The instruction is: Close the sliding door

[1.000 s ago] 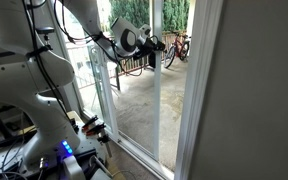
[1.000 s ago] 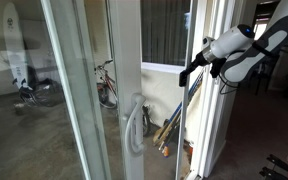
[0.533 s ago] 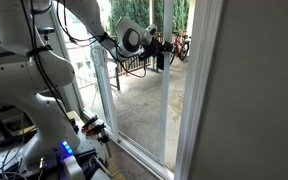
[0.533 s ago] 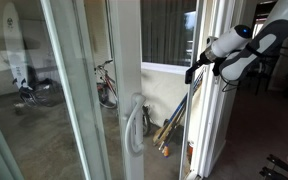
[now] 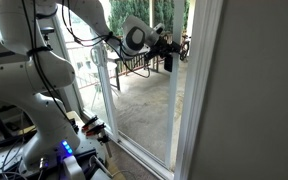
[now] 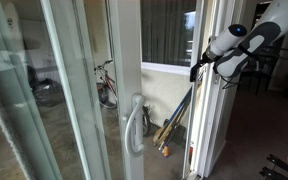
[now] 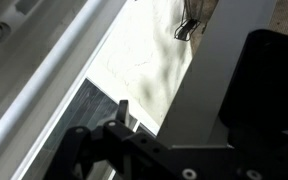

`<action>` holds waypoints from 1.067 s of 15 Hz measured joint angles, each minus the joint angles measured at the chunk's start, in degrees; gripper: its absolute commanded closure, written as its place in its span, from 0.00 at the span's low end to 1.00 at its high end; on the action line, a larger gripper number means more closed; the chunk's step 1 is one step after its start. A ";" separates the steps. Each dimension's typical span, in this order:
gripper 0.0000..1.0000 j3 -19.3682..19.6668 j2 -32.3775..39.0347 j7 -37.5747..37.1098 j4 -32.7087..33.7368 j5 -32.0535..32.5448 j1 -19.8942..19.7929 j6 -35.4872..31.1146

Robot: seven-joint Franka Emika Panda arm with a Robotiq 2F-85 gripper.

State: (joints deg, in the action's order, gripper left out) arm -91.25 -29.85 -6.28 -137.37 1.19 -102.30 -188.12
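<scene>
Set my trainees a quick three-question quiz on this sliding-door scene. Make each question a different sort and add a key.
1. True or false: the hand grips the white door handle.
2. What stands outside, behind the glass? A) a bicycle B) a car C) a dog
3. Short answer: where along the sliding door is the hand, at its upper part or near the floor?

Key
1. False. The hand is at the door's slim white edge, well apart from the handle.
2. A.
3. Upper part.
</scene>
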 measured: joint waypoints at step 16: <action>0.00 -2.61 -5.30 3.85 -9.39 6.22 7.92 0.75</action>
State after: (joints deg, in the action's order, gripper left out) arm -93.86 -35.15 -2.43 -146.76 7.41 -94.38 -187.37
